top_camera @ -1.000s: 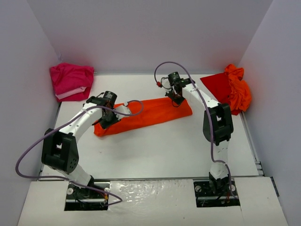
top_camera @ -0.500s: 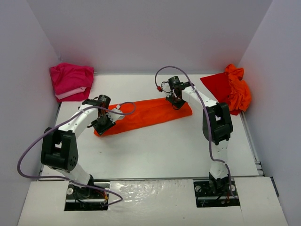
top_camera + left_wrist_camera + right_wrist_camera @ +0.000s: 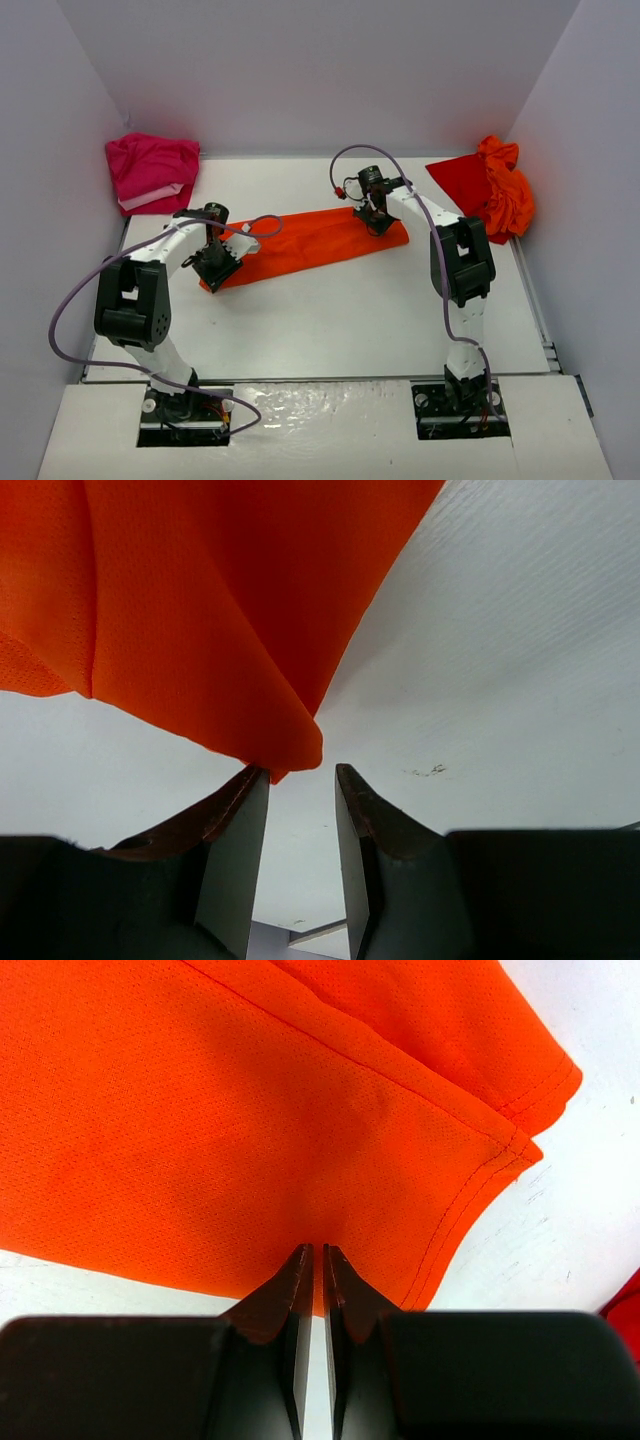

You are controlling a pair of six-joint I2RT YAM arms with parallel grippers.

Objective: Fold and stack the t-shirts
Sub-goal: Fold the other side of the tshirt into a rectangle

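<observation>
Touching left hand (image 3: 300,769), right hand (image 3: 318,1248), orange t-shirt (image 3: 310,243)

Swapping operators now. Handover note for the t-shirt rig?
Left gripper: open, tips at the left corner of the orange t-shirt, not clamping it.
Right gripper: jaws almost together at that shirt's right end; grip unclear.
The orange t-shirt lies as a long folded strip across the middle of the table. Pink t-shirt looks folded, back left. Red t-shirt and second orange t-shirt heaped back right.
Done: pink; orange partly. Left: finish orange, fold the heap, stack all.
</observation>
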